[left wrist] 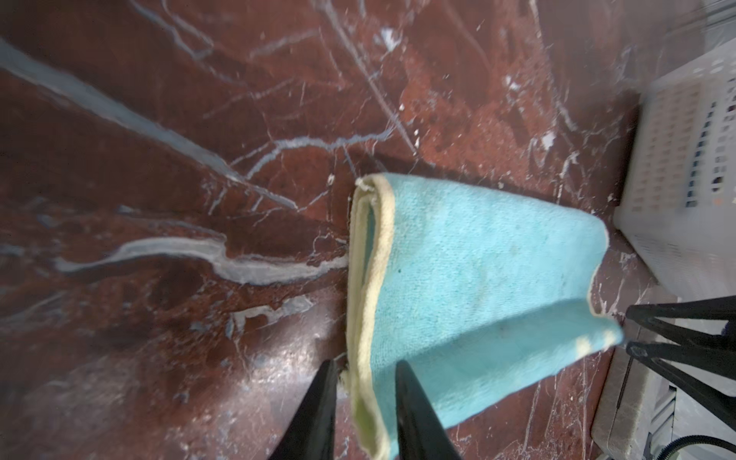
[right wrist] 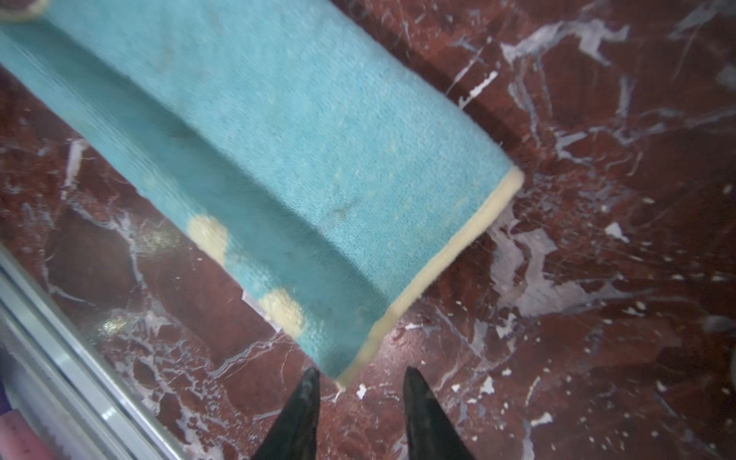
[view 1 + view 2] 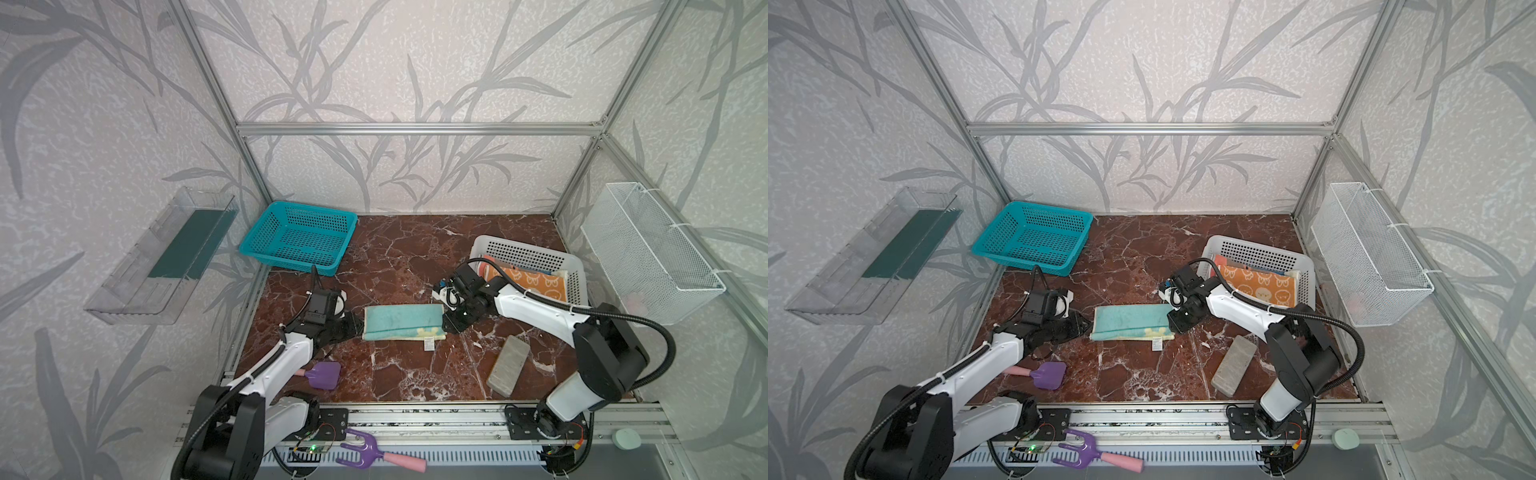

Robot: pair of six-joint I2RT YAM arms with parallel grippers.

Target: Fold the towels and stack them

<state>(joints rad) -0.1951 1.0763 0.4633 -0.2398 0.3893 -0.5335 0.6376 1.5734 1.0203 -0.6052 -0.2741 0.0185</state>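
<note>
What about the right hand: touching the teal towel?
Cannot tell. Right wrist view: the open right hand straddles a corner of the teal towel, one fingertip nearly against it; no plain gap or contact.

One teal towel [image 3: 401, 322], one orange towel [image 3: 544, 282] — three baskets [image 3: 259, 232], one grey block [image 3: 508, 365], two purple tools [image 3: 324, 374].

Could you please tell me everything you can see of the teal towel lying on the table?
The teal towel is soft terry with a cream hem, pale yellow patches and a small white label. It lies folded into a long strip, flat on the marble table. The left gripper stands open astride one short end; the right gripper is open just off the opposite corner, not touching it.
</note>
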